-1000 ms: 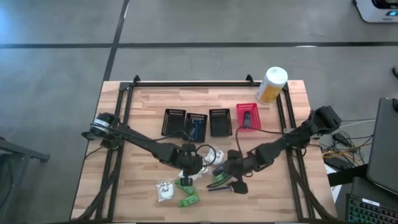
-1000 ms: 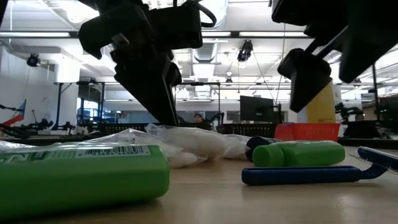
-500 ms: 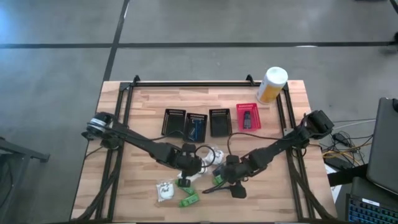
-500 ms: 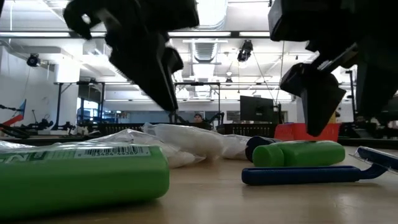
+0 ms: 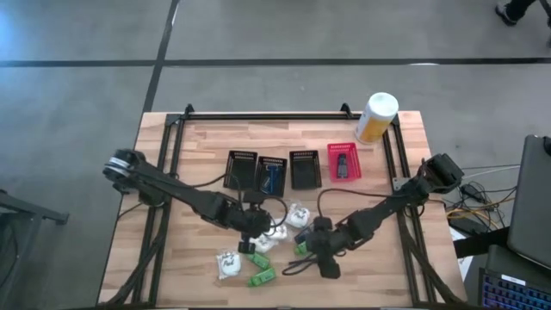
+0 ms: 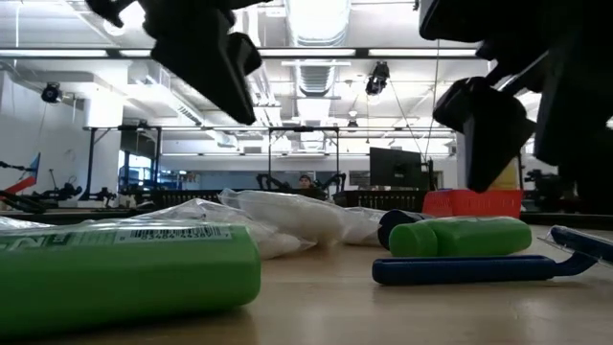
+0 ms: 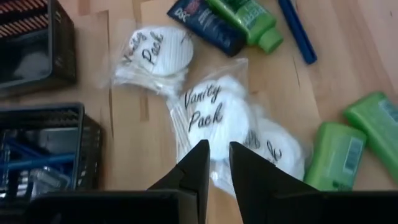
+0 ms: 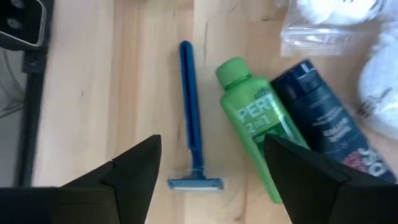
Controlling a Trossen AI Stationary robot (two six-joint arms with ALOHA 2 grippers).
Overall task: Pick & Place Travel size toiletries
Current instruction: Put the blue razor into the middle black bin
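The travel size toiletries lie loose at the table's near middle. White "Vanity Pack" lumps (image 7: 211, 112) (image 7: 152, 53) sit in clear wrap beside bright green bottles (image 7: 336, 155). A green bottle (image 8: 258, 130), a dark blue bottle (image 8: 323, 130) and a blue razor (image 8: 191, 124) lie flat next to them. My left gripper (image 7: 217, 155) hangs shut above the white packs (image 5: 267, 241), holding nothing; in the low view it (image 6: 215, 67) is well clear of them. My right gripper (image 8: 211, 168) stands open above the razor and green bottle (image 5: 301, 250), touching neither.
Three black mesh baskets (image 5: 241, 170) (image 5: 272, 175) (image 5: 304, 169) and a red one (image 5: 343, 162) stand in a row behind the pile. A white-and-yellow canister (image 5: 376, 116) stands at the far right corner. A small green bottle (image 6: 124, 278) lies toward the front.
My left gripper has risen from the white packs, still shut and carrying nothing; the packs stay on the table. My right gripper has shifted a little toward the near edge, over the razor and green bottle.
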